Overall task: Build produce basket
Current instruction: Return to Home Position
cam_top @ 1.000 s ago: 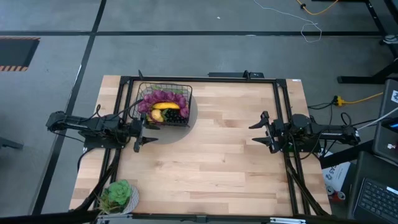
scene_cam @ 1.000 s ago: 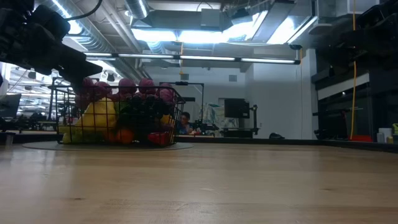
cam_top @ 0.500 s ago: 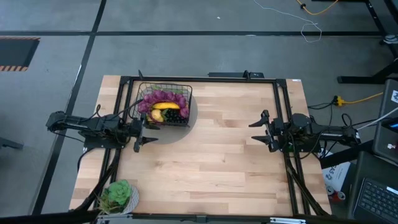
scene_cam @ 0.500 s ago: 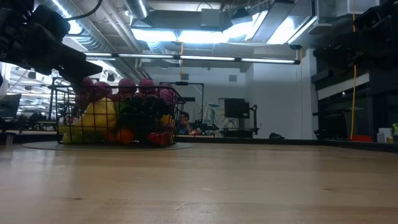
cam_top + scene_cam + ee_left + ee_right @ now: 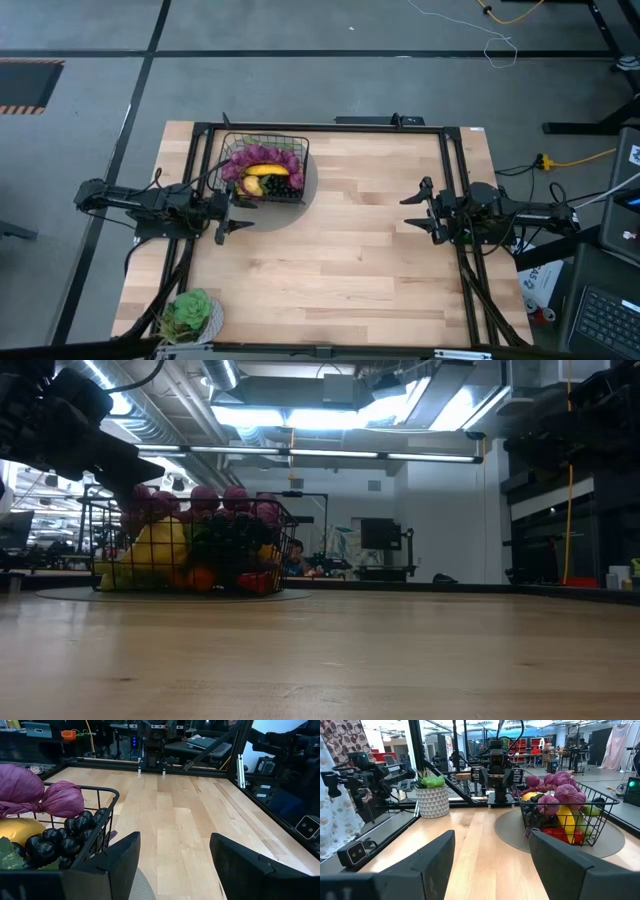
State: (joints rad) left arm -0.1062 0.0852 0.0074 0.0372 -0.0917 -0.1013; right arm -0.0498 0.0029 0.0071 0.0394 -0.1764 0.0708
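The black wire basket [image 5: 264, 168] stands on a round grey mat [image 5: 309, 176] at the table's far left, filled with purple bunches, a yellow banana [image 5: 266, 170], dark grapes [image 5: 60, 840] and other produce. It also shows in the low view [image 5: 190, 550] and the right wrist view [image 5: 565, 812]. My left gripper [image 5: 232, 213] is open and empty, just in front of the basket's near edge. My right gripper [image 5: 417, 212] is open and empty at the table's right side, far from the basket.
A potted green plant [image 5: 190, 314] in a white pot stands at the table's near left corner. A black frame [image 5: 320, 126] runs around the table's edges. The wooden tabletop [image 5: 340, 250] between the two grippers is bare.
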